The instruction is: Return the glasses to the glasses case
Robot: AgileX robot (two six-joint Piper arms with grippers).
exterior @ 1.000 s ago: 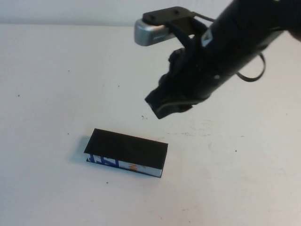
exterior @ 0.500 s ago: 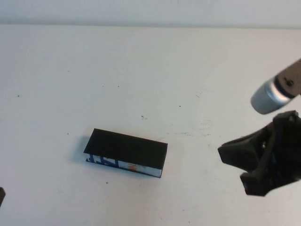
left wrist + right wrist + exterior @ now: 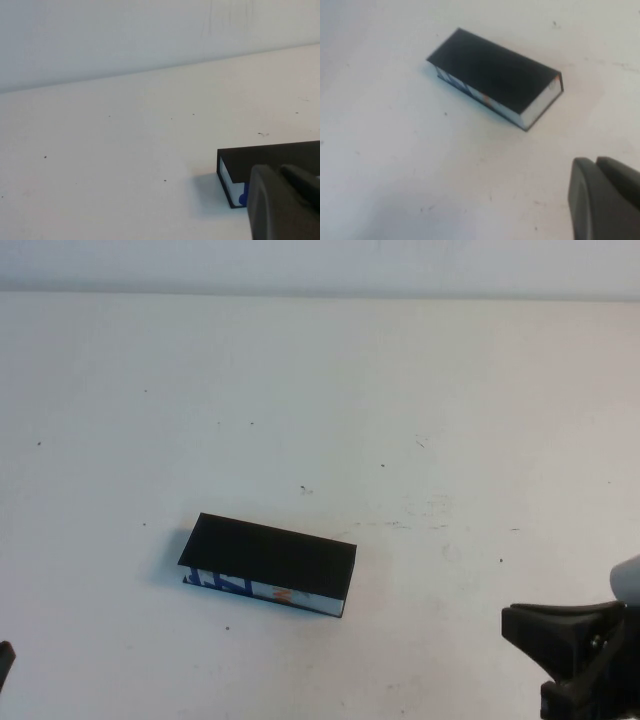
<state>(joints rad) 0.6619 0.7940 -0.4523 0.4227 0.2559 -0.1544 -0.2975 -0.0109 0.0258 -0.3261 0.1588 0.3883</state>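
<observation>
The glasses case (image 3: 268, 562) lies on the white table left of centre with its black lid down flat and its white printed front side facing me. It also shows in the left wrist view (image 3: 270, 157) and the right wrist view (image 3: 495, 75). The glasses are not in view. My right gripper (image 3: 575, 650) is at the near right corner, well to the right of the case, with its fingers together and empty (image 3: 595, 161). My left gripper (image 3: 281, 170) is raised at the near left, beside the case's left end, fingers together; only a sliver of it (image 3: 4, 660) shows in the high view.
The white table (image 3: 400, 390) carries only small dark specks and faint scuffs to the right of the case. A pale wall runs along the table's far edge (image 3: 150, 35).
My right arm has pulled back from above the table's middle to the near right corner. A sliver of the left gripper has come into view at the near left. The case has not moved.
</observation>
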